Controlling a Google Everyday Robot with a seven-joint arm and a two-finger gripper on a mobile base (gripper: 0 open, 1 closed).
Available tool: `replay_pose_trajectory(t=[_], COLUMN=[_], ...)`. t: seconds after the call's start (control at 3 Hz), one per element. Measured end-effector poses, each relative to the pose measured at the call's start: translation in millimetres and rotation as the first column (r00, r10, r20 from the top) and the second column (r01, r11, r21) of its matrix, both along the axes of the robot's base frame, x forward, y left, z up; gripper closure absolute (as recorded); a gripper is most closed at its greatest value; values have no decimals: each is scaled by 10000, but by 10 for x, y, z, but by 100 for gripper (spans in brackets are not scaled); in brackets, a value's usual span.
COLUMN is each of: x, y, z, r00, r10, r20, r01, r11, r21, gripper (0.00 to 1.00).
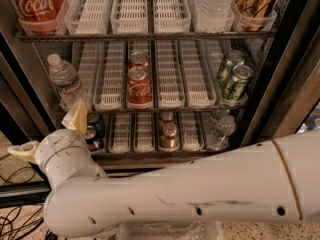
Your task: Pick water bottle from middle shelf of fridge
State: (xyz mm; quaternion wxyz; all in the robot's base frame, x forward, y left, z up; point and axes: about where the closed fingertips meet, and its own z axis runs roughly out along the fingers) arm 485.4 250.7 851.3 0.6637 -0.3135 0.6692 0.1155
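The water bottle (pixel 64 79), clear and ribbed with a white cap, stands upright at the far left of the middle shelf (pixel 170 74) of the fridge (pixel 292 59). My gripper (pixel 47 134) is low at the left, in front of the bottom rack. It is open and empty. One cream finger (pixel 75 116) points up just below the bottle's base, apart from it. The other finger (pixel 20 151) points left. My white arm (pixel 200 194) crosses the foreground.
Two red cola cans (pixel 139 81) and two green cans (pixel 232 79) share the middle shelf. The top rack holds a cola can (pixel 37 4) and a wide clear bottle (pixel 212 4). The bottom rack holds dark cans (pixel 94 131), brown cans (pixel 169 133) and a clear bottle (pixel 220 129). Cables (pixel 15 219) lie on the floor.
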Motion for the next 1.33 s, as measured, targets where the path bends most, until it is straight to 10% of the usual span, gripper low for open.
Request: replay_pose_trajectory(t=[0.67,1.33], x=[495,513], y=[-463,-388], z=[301,39], r00=[9634,9764], r10=[-2306,-2049], r20=[1364,681], r01=[2194,1945], r11=[9713,9717], r21=[924,1342], gripper=[0,0])
